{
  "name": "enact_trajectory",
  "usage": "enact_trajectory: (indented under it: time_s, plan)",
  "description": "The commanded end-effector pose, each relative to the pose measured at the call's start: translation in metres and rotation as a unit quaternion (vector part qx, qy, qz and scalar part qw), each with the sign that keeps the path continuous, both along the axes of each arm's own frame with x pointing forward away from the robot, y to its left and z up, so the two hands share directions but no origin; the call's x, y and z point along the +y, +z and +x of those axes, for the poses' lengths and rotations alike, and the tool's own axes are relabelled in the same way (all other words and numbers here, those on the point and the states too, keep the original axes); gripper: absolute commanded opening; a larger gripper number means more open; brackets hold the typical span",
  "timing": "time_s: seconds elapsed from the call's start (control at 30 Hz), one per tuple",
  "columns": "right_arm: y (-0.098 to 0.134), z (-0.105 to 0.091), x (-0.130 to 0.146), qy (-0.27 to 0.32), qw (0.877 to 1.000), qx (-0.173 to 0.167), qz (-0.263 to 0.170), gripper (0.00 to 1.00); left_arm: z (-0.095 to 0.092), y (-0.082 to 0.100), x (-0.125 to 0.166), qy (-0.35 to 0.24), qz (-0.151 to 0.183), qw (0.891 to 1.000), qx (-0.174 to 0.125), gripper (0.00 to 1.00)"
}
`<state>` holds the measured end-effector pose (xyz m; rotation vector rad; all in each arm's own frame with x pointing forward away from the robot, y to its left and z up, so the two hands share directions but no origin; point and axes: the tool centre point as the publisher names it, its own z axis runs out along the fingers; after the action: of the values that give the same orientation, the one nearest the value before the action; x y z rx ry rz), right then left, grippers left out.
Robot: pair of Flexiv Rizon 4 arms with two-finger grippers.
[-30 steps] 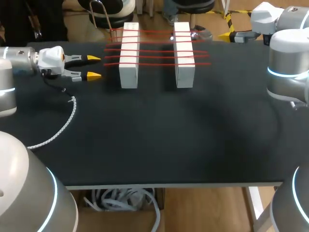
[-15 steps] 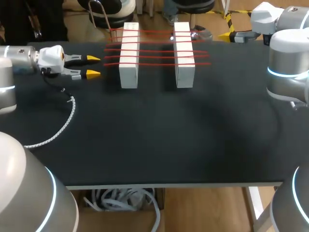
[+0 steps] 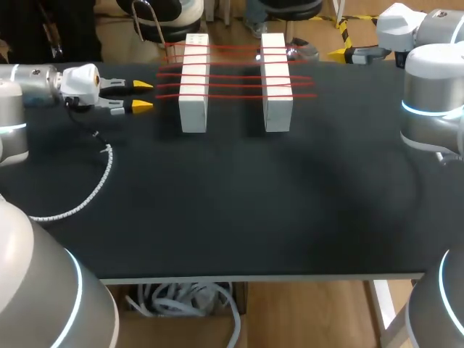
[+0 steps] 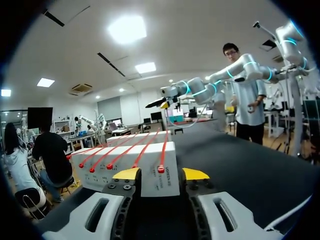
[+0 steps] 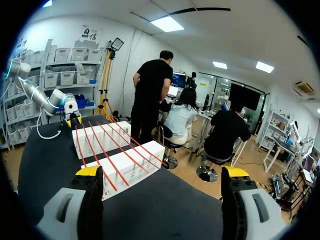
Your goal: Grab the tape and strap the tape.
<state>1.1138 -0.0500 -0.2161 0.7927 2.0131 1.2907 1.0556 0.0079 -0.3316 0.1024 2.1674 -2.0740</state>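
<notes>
Two white blocks (image 3: 193, 80) — seemingly six red tapes (image 3: 235, 75) strung across — one coiled cable (image 3: 107, 170).

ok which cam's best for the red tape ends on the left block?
Left wrist view: the tape ends sit close up on the left white block, ahead of the left gripper. Head view shows thin lines only; right wrist view has those ends far off.

Nothing here can be read as words or numbers. In the left wrist view the white block (image 4: 145, 165) just ahead of the left end effector (image 4: 160, 174) carries a short line of dark print on its end face, too small to make out. In the head view it stands at about 11 o'clock on the bench (image 3: 232, 203).
</notes>
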Motion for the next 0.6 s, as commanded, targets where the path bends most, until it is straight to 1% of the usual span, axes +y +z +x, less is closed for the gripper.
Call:
enact_trajectory:
  time_s: [0.03,0.13,0.47,0.5,0.57,0.6]
  plan:
    - [0.000,0.000,0.000,0.000,1.000,0.000,0.000,1.00,0.009,-0.006,-0.003,-0.007,-0.007,1.000,0.000,0.29]
    - [0.000,0.000,0.000,0.000,1.000,0.000,0.000,1.00,0.011,-0.007,-0.006,-0.007,-0.010,1.000,-0.001,0.29]
    - [0.000,0.000,0.000,0.000,1.000,0.000,0.000,1.00,0.013,-0.009,-0.017,-0.004,-0.019,1.000,-0.002,0.24]
    - [0.000,0.000,0.000,0.000,1.000,0.000,0.000,1.00,0.013,-0.009,-0.018,-0.004,-0.020,1.000,-0.002,0.23]
    - [0.000,0.000,0.000,0.000,1.000,0.000,0.000,1.00,0.012,-0.009,-0.018,-0.005,-0.021,1.000,-0.001,0.16]
    - [0.000,0.000,0.000,0.000,1.000,0.000,0.000,1.00,0.012,-0.009,-0.019,-0.005,-0.020,1.000,0.000,0.15]
